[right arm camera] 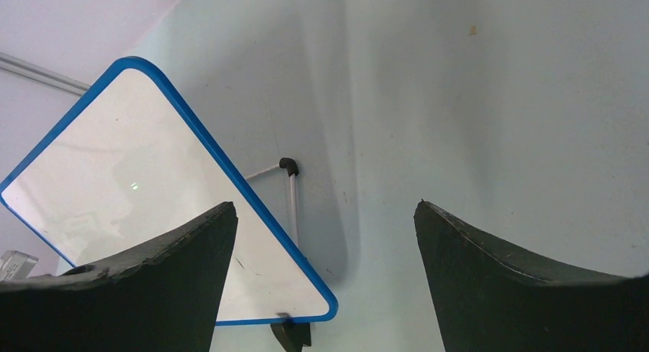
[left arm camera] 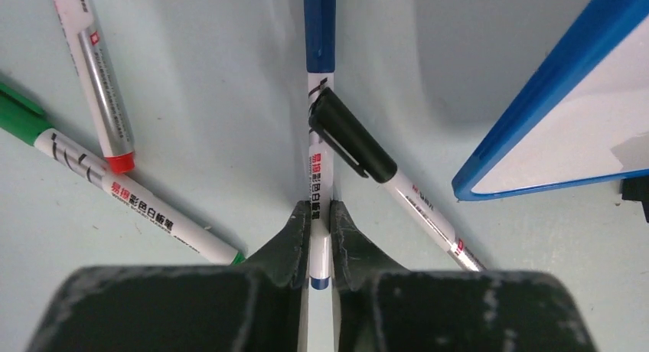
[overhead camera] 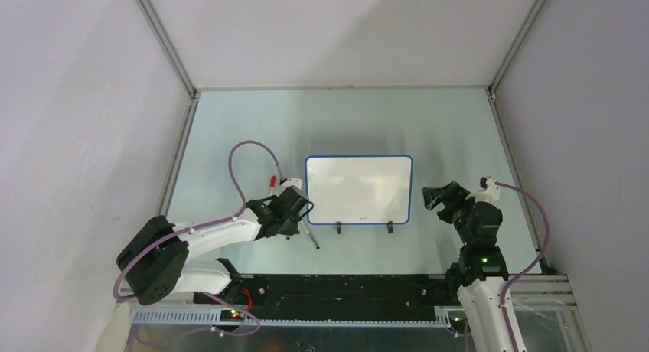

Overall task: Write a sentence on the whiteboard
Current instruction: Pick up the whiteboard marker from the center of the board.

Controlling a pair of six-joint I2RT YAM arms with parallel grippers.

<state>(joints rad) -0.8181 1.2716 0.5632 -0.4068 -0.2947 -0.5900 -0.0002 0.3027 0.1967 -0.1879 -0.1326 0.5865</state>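
The whiteboard [overhead camera: 358, 190] stands tilted mid-table, blue-rimmed and blank; no sentence shows on it. Its corner also appears in the left wrist view [left arm camera: 582, 122] and the right wrist view [right arm camera: 145, 214]. My left gripper [overhead camera: 295, 203] is low over the table just left of the board. Its fingers [left arm camera: 295, 229] press both sides of the white barrel of a blue marker [left arm camera: 320, 168], whose blue cap points away from me. My right gripper [overhead camera: 438, 195] hovers right of the board, open [right arm camera: 325, 214], nothing between its fingers.
Three other markers lie around the left gripper: a black-capped one [left arm camera: 352, 134] crossing the blue marker, a red one [left arm camera: 103, 84] and a green one [left arm camera: 115, 187]. Two black clip feet [overhead camera: 338, 228] stick out from the board's near edge. Enclosure walls border the table.
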